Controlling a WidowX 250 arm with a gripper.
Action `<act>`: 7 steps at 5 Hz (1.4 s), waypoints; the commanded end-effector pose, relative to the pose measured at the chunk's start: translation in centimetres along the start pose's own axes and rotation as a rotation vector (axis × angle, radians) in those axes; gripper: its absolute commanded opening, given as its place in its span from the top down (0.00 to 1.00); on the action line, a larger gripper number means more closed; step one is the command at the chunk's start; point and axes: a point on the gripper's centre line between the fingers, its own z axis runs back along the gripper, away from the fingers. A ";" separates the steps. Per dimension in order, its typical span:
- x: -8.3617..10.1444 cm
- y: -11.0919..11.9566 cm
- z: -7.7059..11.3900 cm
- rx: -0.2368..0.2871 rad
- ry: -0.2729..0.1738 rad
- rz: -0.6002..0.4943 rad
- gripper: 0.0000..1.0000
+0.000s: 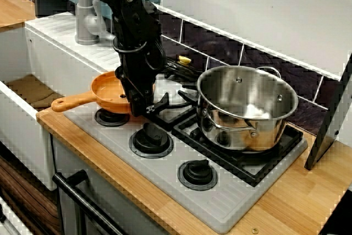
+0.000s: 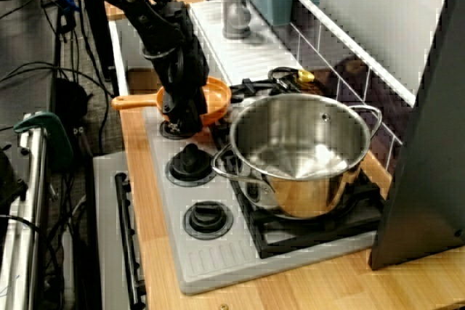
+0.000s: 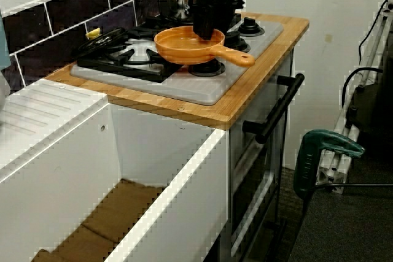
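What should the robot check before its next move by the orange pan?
1. The gripper is at the rim of the orange pan: ok.
2. Jaws shut on that rim: ok.
3. The pan is level: ok.
4. The pan handle is free of other things: ok.
5. The steel pot stands apart from the gripper: ok.

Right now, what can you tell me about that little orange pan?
The orange pan is small, round and shallow. It looks like plastic and nothing shows inside it. Its one straight handle sticks out toward the counter's front edge. The pan is level at the sink end of the grey stove top, over a black knob. The black gripper comes down at its rim, with its jaws shut on it.
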 end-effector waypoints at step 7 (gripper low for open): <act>4.9 3.0 9.6 0.004 -0.102 0.063 1.00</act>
